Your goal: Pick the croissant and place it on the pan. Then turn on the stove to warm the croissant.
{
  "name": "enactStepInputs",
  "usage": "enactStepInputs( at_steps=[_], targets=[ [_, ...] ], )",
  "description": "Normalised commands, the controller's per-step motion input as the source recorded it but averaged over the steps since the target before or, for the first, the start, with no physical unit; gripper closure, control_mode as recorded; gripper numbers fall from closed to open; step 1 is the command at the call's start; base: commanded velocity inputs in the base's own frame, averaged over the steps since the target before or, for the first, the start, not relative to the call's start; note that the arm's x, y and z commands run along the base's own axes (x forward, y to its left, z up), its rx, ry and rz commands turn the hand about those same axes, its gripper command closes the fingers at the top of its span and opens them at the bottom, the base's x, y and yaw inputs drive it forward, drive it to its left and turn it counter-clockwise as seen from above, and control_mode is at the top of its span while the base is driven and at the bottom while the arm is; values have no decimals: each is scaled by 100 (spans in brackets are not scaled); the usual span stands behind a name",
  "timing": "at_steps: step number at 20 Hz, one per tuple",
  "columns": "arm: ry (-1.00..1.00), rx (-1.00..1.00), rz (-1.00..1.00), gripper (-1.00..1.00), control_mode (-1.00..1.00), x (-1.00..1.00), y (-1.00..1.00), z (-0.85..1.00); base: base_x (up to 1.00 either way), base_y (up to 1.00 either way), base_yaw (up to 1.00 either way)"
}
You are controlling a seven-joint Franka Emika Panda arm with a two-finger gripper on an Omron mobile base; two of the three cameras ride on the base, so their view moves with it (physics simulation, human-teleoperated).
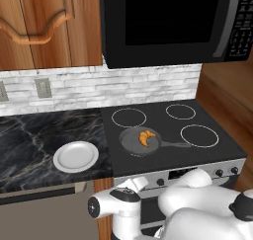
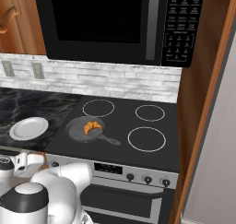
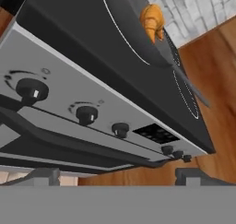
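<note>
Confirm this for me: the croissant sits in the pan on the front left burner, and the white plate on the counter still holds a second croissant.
Not quite. The croissant does sit in the pan on the stove's front left burner, but the white plate on the counter is bare, as the left base view shows.

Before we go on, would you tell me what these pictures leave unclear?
- Knob markings on the stove: too small in every view to tell which burner each controls.
- Left knobs: partly hidden by the arm in both base views.
- Pan underside: the burner ring beneath is covered.
- Croissant: partly behind the pan's rim in the hand view.
</note>
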Motion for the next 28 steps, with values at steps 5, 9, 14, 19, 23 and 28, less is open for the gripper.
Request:
enactStepInputs(
  at_steps=[5, 9, 14, 19, 23, 28],
  targets=[
    [-4, 0, 0, -100, -100, 11, 0, -21, 0, 0, 0],
    [-7, 0, 0, -100, -100, 6, 0, -9, 0, 0, 0],
    [-8, 2, 0, -100, -100, 6, 0, -5, 0, 0, 0],
    [-4, 4, 0, -100, -100, 4, 0, -5, 0, 0, 0],
    [0, 5, 0, -100, -100, 12, -2, -7, 0, 0, 0],
    [0, 10, 0, -100, -100, 22, -8, -4, 0, 0, 0]
  ],
)
